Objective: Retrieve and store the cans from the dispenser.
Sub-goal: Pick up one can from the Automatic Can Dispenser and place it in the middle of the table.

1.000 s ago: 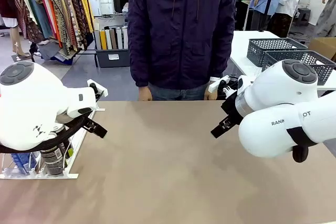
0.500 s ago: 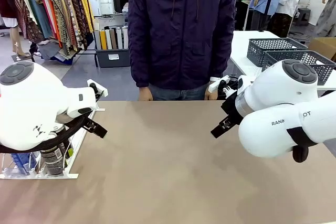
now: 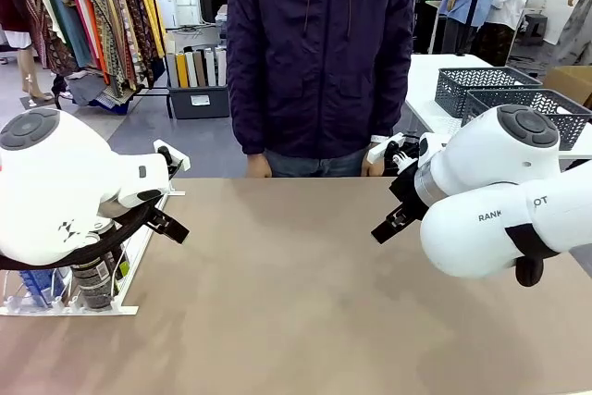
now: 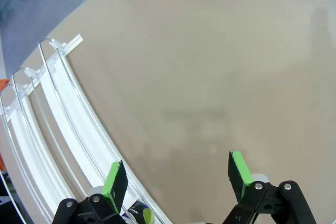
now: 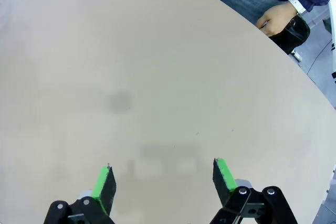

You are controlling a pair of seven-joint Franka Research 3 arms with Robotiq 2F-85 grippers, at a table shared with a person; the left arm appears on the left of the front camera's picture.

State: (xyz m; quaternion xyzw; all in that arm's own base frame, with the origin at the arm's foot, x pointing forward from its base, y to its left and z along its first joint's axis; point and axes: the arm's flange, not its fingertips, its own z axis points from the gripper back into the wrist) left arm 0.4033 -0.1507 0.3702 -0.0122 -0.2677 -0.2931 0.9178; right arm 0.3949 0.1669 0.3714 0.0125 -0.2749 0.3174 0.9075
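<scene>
By dispenser (image 4: 59, 124), left fingers (image 4: 239, 171) spread, empty

My front camera faces the person (image 3: 319, 53) across the table (image 3: 305, 293); both wrist cameras look down, seemingly close, onto it.

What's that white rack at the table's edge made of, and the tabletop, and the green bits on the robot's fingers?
The dispenser looks like plastic: glossy white rails, see-through dividers. The table is matte beige, grainless, probably laminate. The green pads look rubbery and dull, but that's a guess.
</scene>
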